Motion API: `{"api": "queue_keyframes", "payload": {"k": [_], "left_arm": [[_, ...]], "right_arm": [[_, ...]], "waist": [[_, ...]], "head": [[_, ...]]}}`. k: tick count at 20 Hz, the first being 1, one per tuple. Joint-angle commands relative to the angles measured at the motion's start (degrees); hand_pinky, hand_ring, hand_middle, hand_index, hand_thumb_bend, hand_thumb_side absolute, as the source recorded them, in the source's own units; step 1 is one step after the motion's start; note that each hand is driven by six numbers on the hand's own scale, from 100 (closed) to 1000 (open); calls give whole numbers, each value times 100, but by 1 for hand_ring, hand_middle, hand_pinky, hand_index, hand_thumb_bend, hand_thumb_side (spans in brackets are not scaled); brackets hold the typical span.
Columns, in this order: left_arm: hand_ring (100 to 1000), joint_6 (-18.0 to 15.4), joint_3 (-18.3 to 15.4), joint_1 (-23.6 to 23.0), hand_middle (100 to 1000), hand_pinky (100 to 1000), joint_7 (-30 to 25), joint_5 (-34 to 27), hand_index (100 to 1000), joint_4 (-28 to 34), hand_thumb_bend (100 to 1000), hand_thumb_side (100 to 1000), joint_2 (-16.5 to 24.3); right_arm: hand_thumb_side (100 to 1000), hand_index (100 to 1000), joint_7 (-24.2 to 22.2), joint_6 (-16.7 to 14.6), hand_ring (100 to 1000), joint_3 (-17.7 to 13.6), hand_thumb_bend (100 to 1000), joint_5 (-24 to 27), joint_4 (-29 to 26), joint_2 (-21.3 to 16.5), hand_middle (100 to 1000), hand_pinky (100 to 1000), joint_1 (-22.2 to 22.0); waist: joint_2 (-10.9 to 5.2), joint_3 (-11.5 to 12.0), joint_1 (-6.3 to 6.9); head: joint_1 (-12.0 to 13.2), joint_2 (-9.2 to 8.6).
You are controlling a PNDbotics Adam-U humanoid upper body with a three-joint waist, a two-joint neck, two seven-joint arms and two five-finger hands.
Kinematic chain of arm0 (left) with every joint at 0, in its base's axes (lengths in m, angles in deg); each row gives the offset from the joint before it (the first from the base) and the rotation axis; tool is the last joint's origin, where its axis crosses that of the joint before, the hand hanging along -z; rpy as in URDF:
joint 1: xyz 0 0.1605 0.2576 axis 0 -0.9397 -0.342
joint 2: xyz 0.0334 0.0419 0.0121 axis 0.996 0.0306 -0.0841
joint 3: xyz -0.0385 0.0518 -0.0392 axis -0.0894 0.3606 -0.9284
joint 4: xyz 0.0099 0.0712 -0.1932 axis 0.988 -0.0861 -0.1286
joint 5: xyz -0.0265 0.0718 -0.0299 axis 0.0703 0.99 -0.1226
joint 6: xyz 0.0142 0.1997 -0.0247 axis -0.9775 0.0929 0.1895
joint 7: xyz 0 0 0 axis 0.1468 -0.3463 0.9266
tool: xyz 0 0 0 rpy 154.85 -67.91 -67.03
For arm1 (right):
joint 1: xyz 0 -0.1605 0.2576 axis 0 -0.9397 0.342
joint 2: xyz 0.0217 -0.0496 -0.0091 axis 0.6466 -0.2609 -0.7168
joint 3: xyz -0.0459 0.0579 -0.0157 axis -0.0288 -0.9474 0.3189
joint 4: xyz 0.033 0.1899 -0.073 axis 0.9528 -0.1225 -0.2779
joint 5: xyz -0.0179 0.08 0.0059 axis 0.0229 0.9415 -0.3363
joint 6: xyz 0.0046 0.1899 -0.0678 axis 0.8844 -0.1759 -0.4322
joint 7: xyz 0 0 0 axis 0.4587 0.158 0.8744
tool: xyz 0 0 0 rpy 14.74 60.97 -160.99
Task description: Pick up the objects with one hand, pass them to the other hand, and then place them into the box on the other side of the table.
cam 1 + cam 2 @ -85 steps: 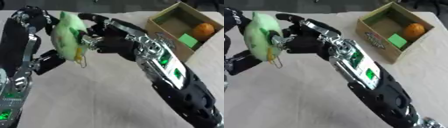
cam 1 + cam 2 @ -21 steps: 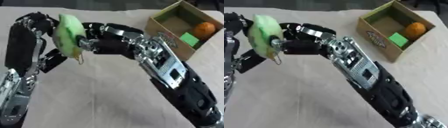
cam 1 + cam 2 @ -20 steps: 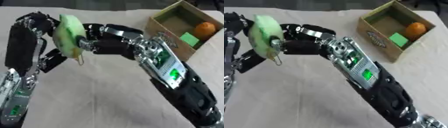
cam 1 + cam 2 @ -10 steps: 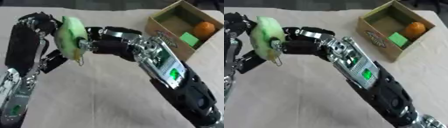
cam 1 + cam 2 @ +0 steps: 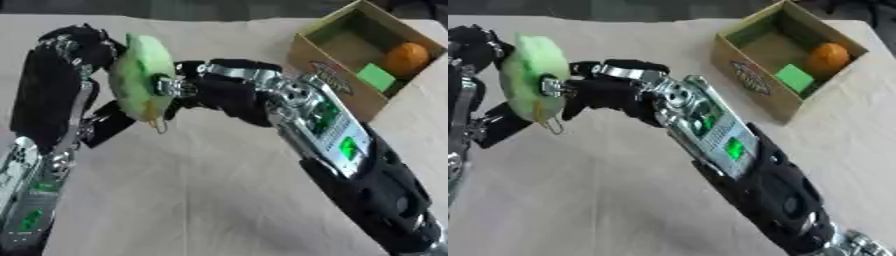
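Table (image 5: 201, 200): pale cloth surface under both of your arms.
Green object (image 5: 140, 82): soft, light green, raised above the table at the left, between your two hands.
Right hand (image 5: 206, 92): fingers curled onto the green object's near face.
Left hand (image 5: 83, 42): curled behind the green object.
Box (image 5: 750, 75): far right, open, containing an orange ball (image 5: 830, 56) and a green block (image 5: 794, 78).

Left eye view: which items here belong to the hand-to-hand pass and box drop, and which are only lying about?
Part of the job:
- green soft object, held up between both hands
- left hand behind it
- right hand gripping its front
- cardboard box on the right

Not in play now:
- orange ball and green block, already in the box
- table cloth
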Motion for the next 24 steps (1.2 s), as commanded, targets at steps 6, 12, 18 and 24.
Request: {"api": "queue_keyframes", "payload": {"k": [6, 12, 18, 24], "left_arm": [[544, 32, 50, 180, 422, 574, -67, 198, 630, 155, 779, 100, -92], [560, 7, 60, 185, 449, 584, -151, 363, 661, 157, 872, 100, -107], [603, -51, 70, 175, 501, 620, -312, 511, 721, 138, 1000, 174, -93], [653, -81, 64, 153, 553, 665, -559, 700, 785, 101, 1000, 222, -66]], "right_arm": [[498, 711, 129, -25, 697, 15, 100, 569, -57, 4, 401, 1000, 62], [471, 668, 233, -68, 649, 12, 100, 769, -57, -13, 361, 1000, 64], [452, 639, 480, -88, 627, -13, 100, 988, -57, -23, 338, 1000, 70], [440, 617, 654, -163, 610, -31, 100, 1164, -57, -48, 320, 1000, 86]], "waist": [[-97, -7, 25], [-106, -10, 29], [-105, -9, 39], [-102, -5, 45]], "head": [[41, -21], [37, 6], [28, 4], [-7, -9]]}}
